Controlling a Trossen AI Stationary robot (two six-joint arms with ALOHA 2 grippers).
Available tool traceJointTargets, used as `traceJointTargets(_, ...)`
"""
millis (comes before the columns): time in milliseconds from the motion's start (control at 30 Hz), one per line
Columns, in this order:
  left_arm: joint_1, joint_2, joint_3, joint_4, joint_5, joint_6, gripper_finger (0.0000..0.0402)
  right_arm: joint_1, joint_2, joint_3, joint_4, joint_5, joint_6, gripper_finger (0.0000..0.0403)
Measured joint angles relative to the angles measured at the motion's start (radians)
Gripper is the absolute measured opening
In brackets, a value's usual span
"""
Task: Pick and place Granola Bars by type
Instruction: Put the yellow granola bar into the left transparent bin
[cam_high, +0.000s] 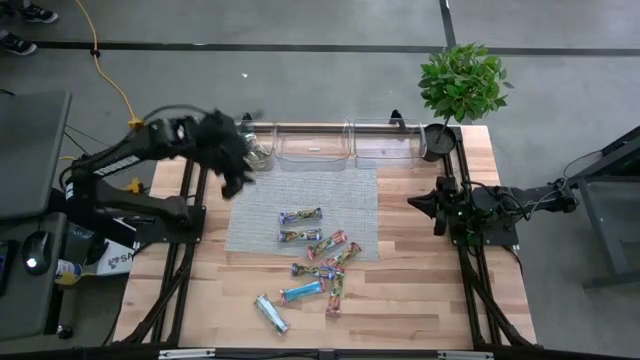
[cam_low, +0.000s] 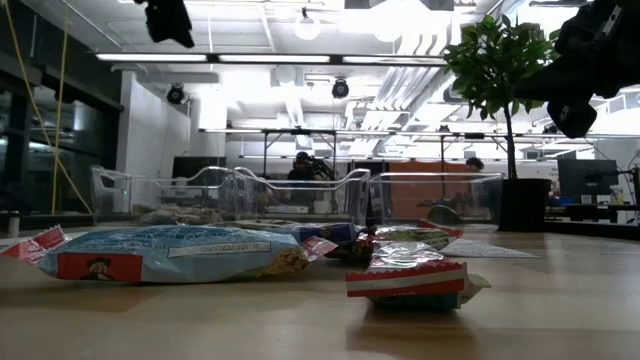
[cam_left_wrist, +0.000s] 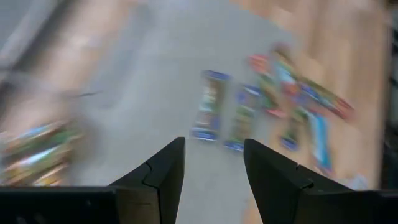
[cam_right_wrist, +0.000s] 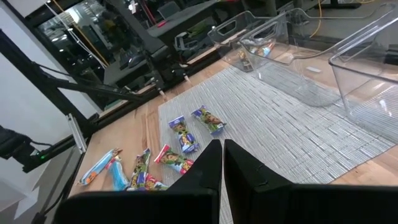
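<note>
Several granola bars lie flat on the grey mat and on the wood in front of it: two blue-ended ones side by side (cam_high: 300, 216) (cam_high: 300, 236), a jumble of pink-red and green ones (cam_high: 335, 250), a blue one (cam_high: 302, 291) and a silver one (cam_high: 270, 313). My left gripper (cam_high: 237, 172) hangs above the mat's far left corner, beside the left clear bin (cam_high: 256, 146). It is open and empty (cam_left_wrist: 214, 158), with the bars (cam_left_wrist: 208, 106) ahead of it. My right gripper (cam_high: 415, 203) waits shut at the table's right side (cam_right_wrist: 217, 155).
Three clear bins stand in a row along the far edge (cam_high: 312, 146) (cam_high: 385, 143); the left one holds some bars (cam_right_wrist: 264, 50). A potted plant (cam_high: 462, 82) stands at the far right corner. The nearest bars (cam_low: 170, 252) (cam_low: 410, 275) lie close to the near edge.
</note>
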Motion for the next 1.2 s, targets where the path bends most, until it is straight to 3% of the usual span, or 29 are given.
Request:
traceJointTargets(100,-0.183,0.025,-0.063,0.059,0.047,-0.005,0.0162,0.000,0.000,0.000,0.000,0.000,-0.001,0.0000)
traceJointTargets(267,-0.469,0.085,-0.169,0.085,0.041,-0.043,0.0162,0.000,0.000,0.000,0.000,-0.003,0.004,0.0000)
traceJointTargets(533,-0.777,0.186,-0.268,0.438,-0.046,-0.074,0.0162,0.000,0.000,0.000,0.000,-0.009,0.005,0.0000)
traceJointTargets(667,-0.857,0.265,-0.270,0.583,-0.120,-0.070,0.0162,0.000,0.000,0.000,0.000,-0.017,0.006,0.0000)
traceJointTargets(967,-0.962,0.455,-0.270,0.718,-0.072,-0.072,0.0162,0.000,0.000,0.000,-0.001,-0.044,0.017,0.0000)
traceJointTargets(1200,-0.994,0.522,-0.271,0.773,-0.084,-0.070,0.0164,0.000,0.004,0.000,-0.003,-0.066,0.029,0.0000)
